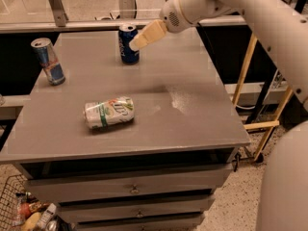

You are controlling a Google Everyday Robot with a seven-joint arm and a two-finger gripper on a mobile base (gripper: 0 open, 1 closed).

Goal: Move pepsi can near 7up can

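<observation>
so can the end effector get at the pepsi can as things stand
Probably yes: the end effector hangs close by the top of the upright pepsi can, with nothing between them.

Cream tool (135, 44) by dark-blue pepsi can (128, 53); white-green 7up can (109, 112).

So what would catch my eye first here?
The big white arm across the upper right stands out, its pale hand hovering right at the dark blue pepsi can near the table's far edge. Then the dented 7up can, lying on its side nearer the front edge.
</observation>
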